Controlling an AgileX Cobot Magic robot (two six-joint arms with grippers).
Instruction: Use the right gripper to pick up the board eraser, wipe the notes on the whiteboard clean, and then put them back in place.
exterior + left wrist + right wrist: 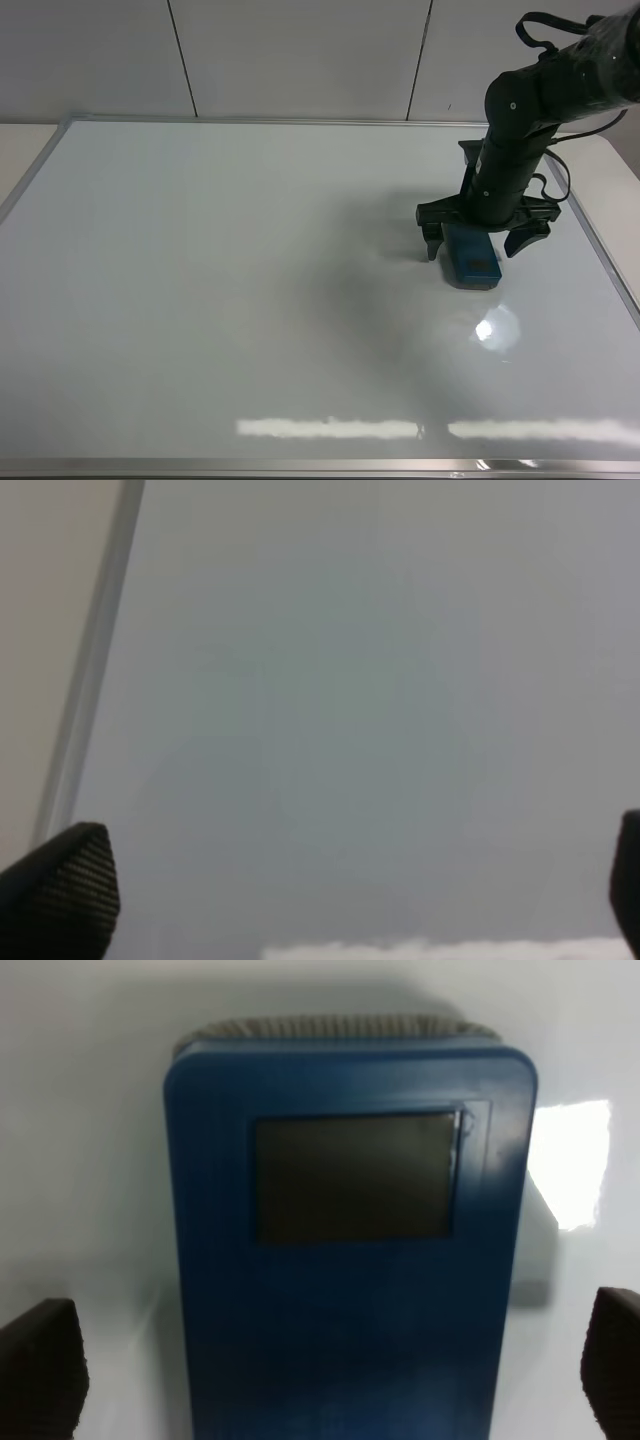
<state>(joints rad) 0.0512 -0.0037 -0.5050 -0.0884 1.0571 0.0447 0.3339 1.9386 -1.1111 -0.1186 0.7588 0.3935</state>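
Note:
The teal-blue board eraser (471,257) lies flat on the whiteboard (250,300) at the right side. My right gripper (485,240) hangs over it, open, with one finger on each side and a gap to the eraser. In the right wrist view the board eraser (350,1250) fills the middle, and both black fingertips (40,1370) stand wide apart clear of its sides. No notes show on the white surface. My left gripper (360,880) appears only in the left wrist view, open over bare board.
The whiteboard's silver frame (300,466) runs along the near edge and the right side (600,250). In the left wrist view a frame strip (95,660) runs beside a beige surface. A lamp's glare (495,328) sits just in front of the eraser.

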